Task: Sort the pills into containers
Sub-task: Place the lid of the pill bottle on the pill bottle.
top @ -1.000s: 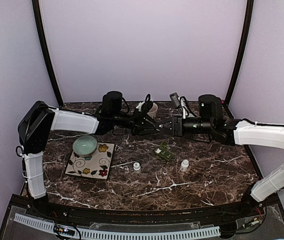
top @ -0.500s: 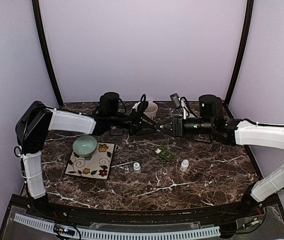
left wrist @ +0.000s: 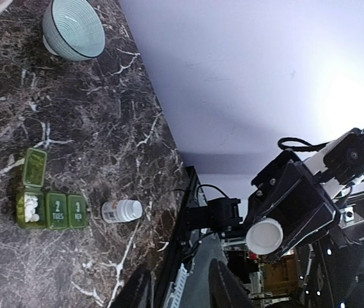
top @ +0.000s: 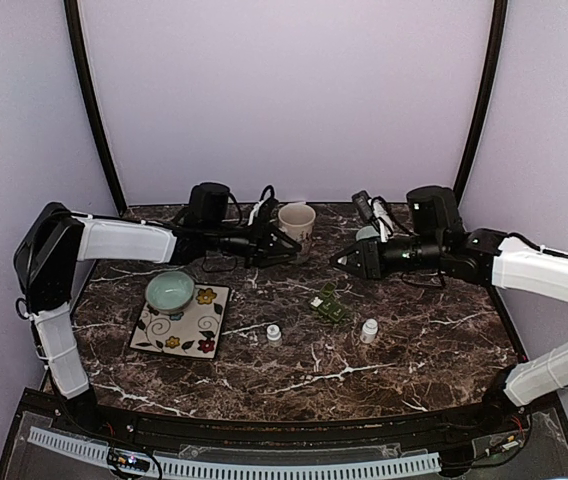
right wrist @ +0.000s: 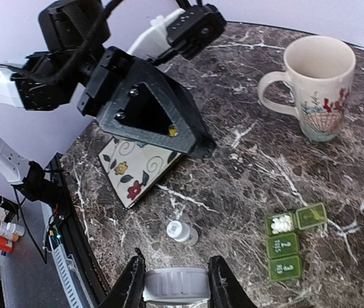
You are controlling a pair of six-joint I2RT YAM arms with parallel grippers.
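Observation:
The dark green containers (top: 329, 306) lie mid-table as a strip of three; in the right wrist view (right wrist: 284, 247) the end compartment stands open with white pills (right wrist: 281, 223) inside. My right gripper (right wrist: 175, 279) is shut on a white bottle cap (right wrist: 175, 287), held above the table right of centre (top: 347, 261). My left gripper (top: 290, 250) hovers beside the mug (top: 297, 222). Its jaws (left wrist: 179, 277) are open with nothing between them. From there the pill box (left wrist: 47, 206) and the cap (left wrist: 264, 235) in the right gripper show.
Two small white bottles stand near the pill box, one left (top: 274, 333) and one right (top: 369, 330). A teal bowl (top: 169, 290) sits on a flowered square plate (top: 196, 330) at the left. Black frame posts rise at both back corners.
The grippers met tip to tip above mid-table a second ago. They have drawn apart: the left one back toward the mug, the right one rightward with the cap.

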